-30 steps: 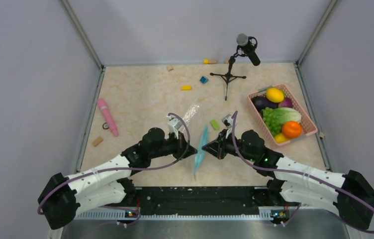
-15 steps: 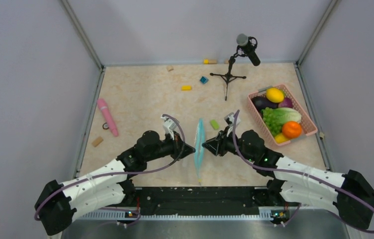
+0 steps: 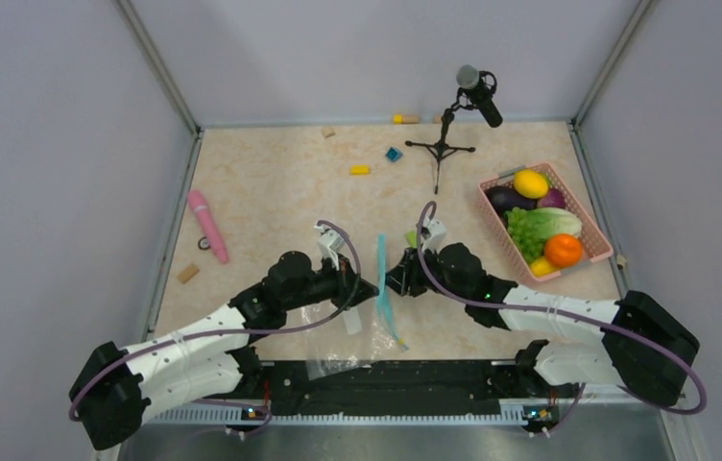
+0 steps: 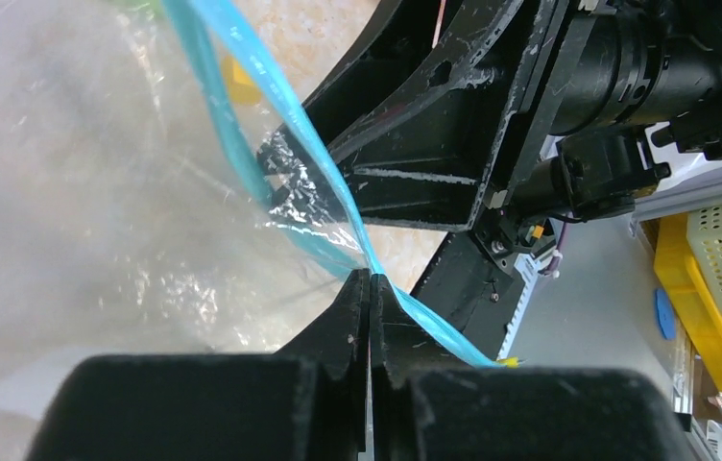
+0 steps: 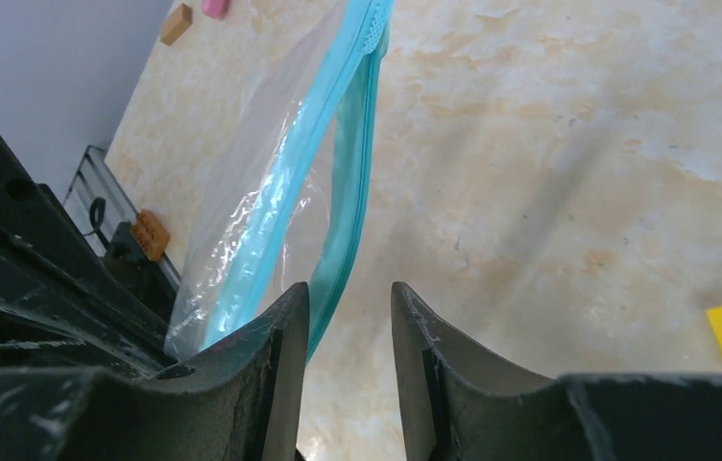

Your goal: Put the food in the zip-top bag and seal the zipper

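The zip-top bag [image 3: 343, 353] hangs between the two arms, its clear body sagging toward the table's near edge. Its teal zipper [image 3: 382, 279] runs roughly front to back. My left gripper [image 3: 371, 290] is shut on the zipper [image 4: 333, 197]; in the left wrist view the teal strip comes out right at the closed fingertips [image 4: 370, 277]. My right gripper [image 3: 396, 280] sits just right of the strip, open, with nothing between its fingers [image 5: 348, 288]; the zipper [image 5: 343, 182] lies beside its left finger. The food sits in the pink basket [image 3: 595, 229]: lemon [image 3: 530, 182], eggplant [image 3: 503, 199], orange [image 3: 563, 250].
A microphone on a small tripod [image 3: 444, 144] stands at the back centre. A pink cylinder [image 3: 207, 224] lies at the left, with a wooden block [image 3: 187, 273] near it. Small yellow [image 3: 359, 170] and blue [image 3: 394, 154] blocks lie toward the back.
My right gripper has opened and let go of the zipper, and that arm has shifted left. The bag has swung down, its clear body now toward the near edge. The left gripper keeps its hold.
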Available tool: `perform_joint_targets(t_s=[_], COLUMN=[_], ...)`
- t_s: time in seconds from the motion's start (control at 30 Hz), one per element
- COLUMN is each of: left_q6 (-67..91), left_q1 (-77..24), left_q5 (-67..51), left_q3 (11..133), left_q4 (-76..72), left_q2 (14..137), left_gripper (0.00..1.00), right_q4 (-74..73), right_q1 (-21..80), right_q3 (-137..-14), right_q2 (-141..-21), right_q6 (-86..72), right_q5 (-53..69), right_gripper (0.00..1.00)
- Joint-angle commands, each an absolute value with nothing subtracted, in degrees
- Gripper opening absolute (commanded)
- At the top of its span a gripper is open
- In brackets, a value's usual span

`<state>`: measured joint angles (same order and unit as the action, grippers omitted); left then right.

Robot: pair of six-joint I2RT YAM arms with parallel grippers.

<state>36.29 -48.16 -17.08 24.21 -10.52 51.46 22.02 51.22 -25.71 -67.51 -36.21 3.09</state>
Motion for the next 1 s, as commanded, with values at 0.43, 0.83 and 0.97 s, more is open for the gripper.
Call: perform_joint_targets(t_s=[0.43, 0.83, 0.97], left_q6=[35.29, 33.97, 33.91], left_q1=[-48.34, -48.36, -48.35], left_q5=[-16.86, -22.27, -23.28], left_q3=[23.78, 22.36, 21.98], left_q4=[-13.15, -13.63, -13.57], left_q2=[50.92, 47.48, 45.97], left_gripper=[0.0, 0.0, 0.0], right_q4=[32.6, 30.94, 28.24], right_q1=[51.64, 51.46, 51.43], right_q3=[-28.7, -26.71, -26.06], right_q2=[-71.6, -68.76, -67.77], right_q6=[-42.79, -30.4, -27.76], right_q5=[13.44, 21.59, 20.08], right_gripper=[0.6, 0.65, 0.63])
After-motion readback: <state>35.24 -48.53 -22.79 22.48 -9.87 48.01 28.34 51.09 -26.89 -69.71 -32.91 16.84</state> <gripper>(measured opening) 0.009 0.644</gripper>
